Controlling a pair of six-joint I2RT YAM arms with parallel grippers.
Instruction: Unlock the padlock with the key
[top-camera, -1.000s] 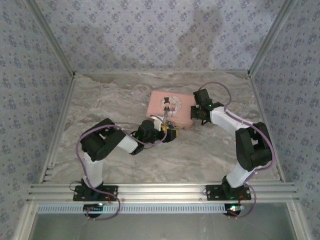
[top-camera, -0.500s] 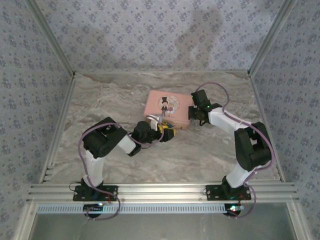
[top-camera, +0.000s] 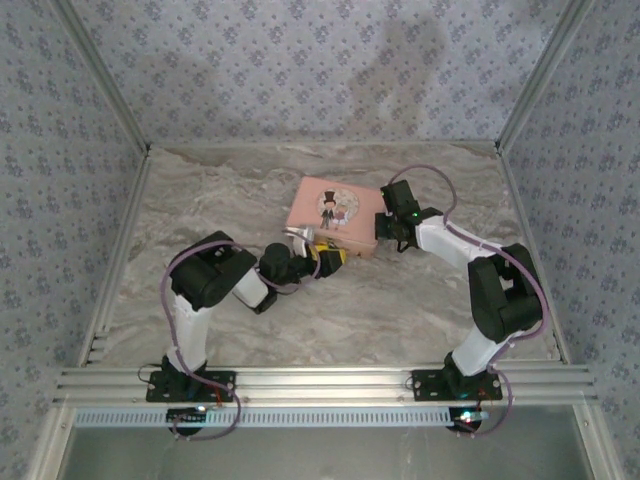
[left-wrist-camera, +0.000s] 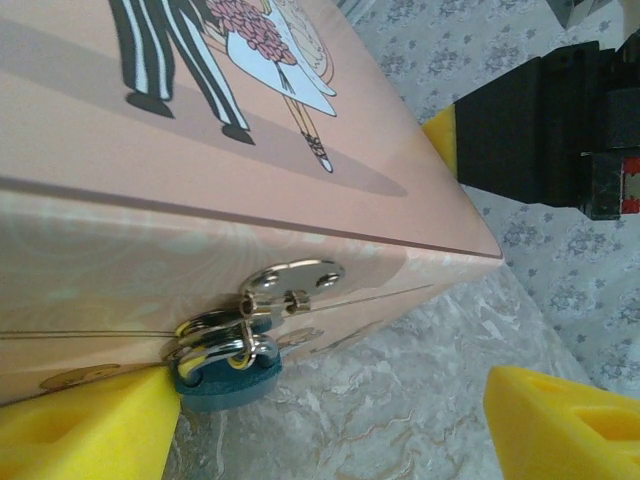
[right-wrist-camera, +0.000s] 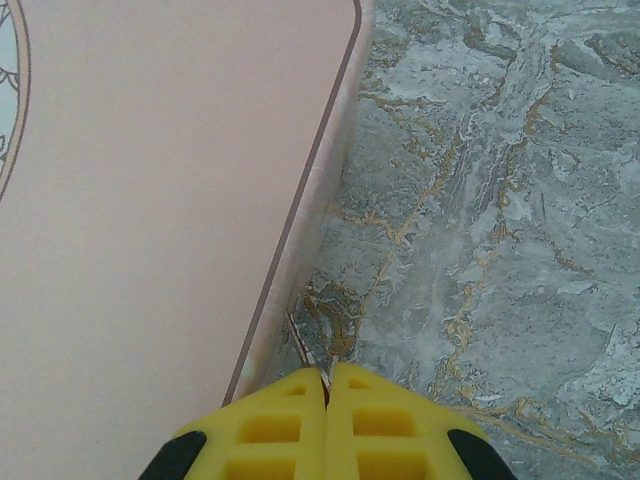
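padlock (left-wrist-camera: 225, 372) still hangs off the hasp (left-wrist-camera: 290, 280) on the pink tin (left-wrist-camera: 400, 190), left hand (left-wrist-camera: 320, 425) spread wide in front of it holding nothing, right hand (right-wrist-camera: 327, 400) pinched closed at the tin's end, can't tell if it's got the key, so the unlocking looks all left to do

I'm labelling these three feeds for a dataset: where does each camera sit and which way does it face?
Top external: high behind the bases, looking down; table, pink tin, both arms with left gripper and right gripper.
Left wrist: low at the tin's front wall, facing the padlock on its hasp; own yellow fingers apart.
Right wrist: over the tin's corner, looking down; own shut fingertips at bottom.
All share the tin.
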